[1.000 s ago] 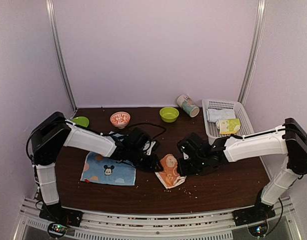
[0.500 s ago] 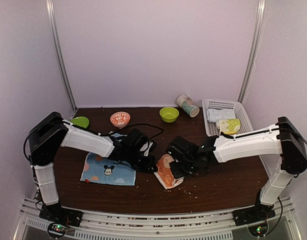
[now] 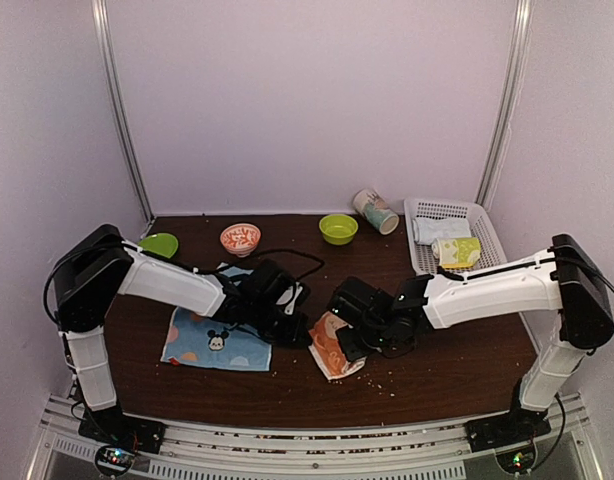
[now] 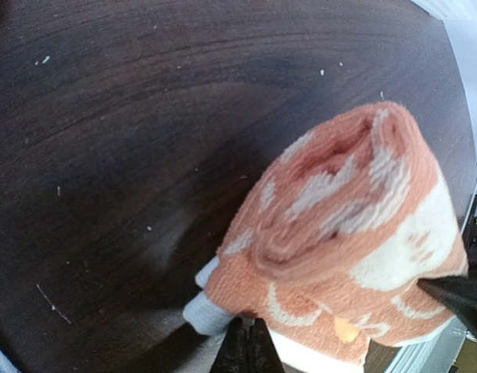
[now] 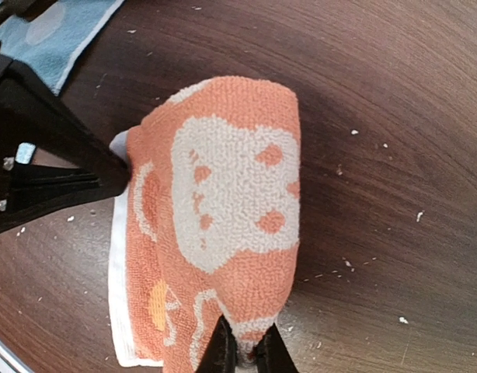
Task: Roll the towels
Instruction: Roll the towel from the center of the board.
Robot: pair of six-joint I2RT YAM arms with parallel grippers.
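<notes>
The orange towel with white bunny faces (image 3: pixel 330 348) lies partly rolled at the table's middle front. It also shows in the left wrist view (image 4: pixel 339 225) and in the right wrist view (image 5: pixel 223 210). My left gripper (image 3: pixel 301 334) is shut on the towel's left edge (image 4: pixel 250 346). My right gripper (image 3: pixel 347 340) is shut on the folded-over end of the towel (image 5: pixel 246 350). The light blue towel with a Mickey head (image 3: pixel 215 340) lies flat to the left, partly under my left arm.
A white basket (image 3: pixel 487 235) at the back right holds a pale roll (image 3: pixel 437 228) and a yellow-green roll (image 3: pixel 457 251). A tipped cup (image 3: pixel 375 211), a green bowl (image 3: pixel 338 228), a red patterned bowl (image 3: pixel 240 238) and a green dish (image 3: pixel 161 243) sit along the back.
My right gripper has moved left with the orange towel's end, rolling it over toward my left gripper. The towel is now narrower. My left gripper shifted slightly left.
</notes>
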